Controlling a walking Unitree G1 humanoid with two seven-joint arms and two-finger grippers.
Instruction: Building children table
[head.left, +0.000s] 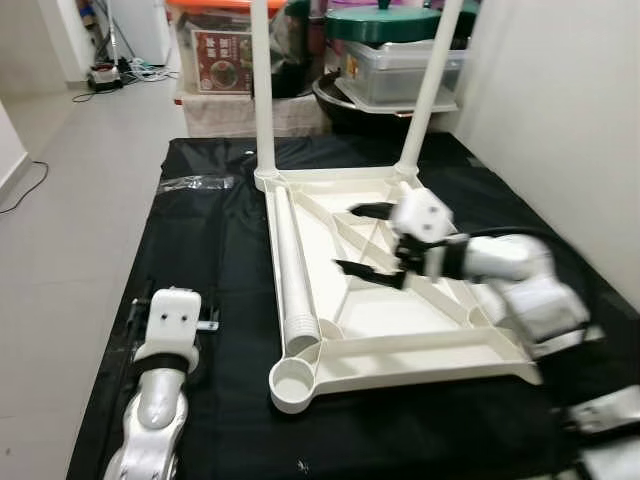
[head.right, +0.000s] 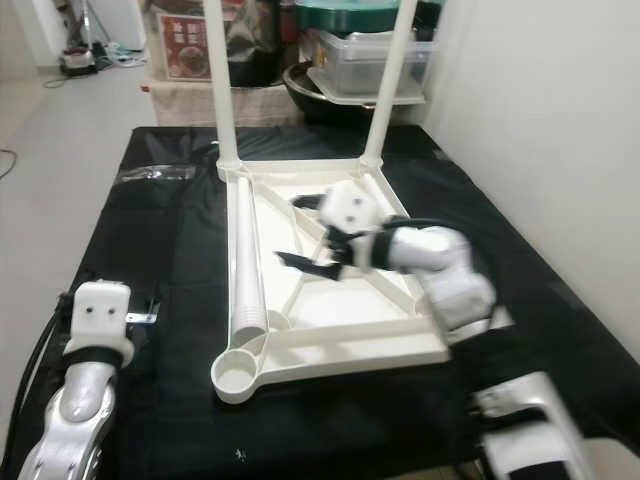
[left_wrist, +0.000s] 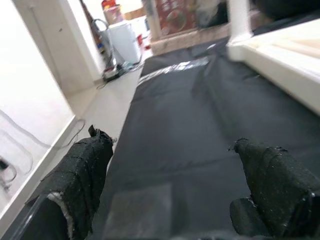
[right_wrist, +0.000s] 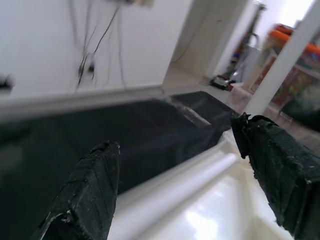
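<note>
Loose leg (head.left: 293, 268) lengthwise along tabletop (head.left: 400, 310)

Even, bright indoor light; the white tabletop (head.left: 400, 310) glares slightly, the right arm (head.left: 510, 275) is motion-blurred, wrist views soft.

A black fabric mat (head.left: 210, 300) covers a table on a pale grey tiled floor (head.left: 70, 200), with a plain white wall (head.left: 560, 110) running along the right side. At the far end stand a clear plastic storage box with an orange lid (head.left: 212, 45), a grey lidded plastic container (head.left: 405, 70) and a green round lid (head.left: 385, 22). Dark cables (head.left: 25, 185) trail across the floor at left.
</note>
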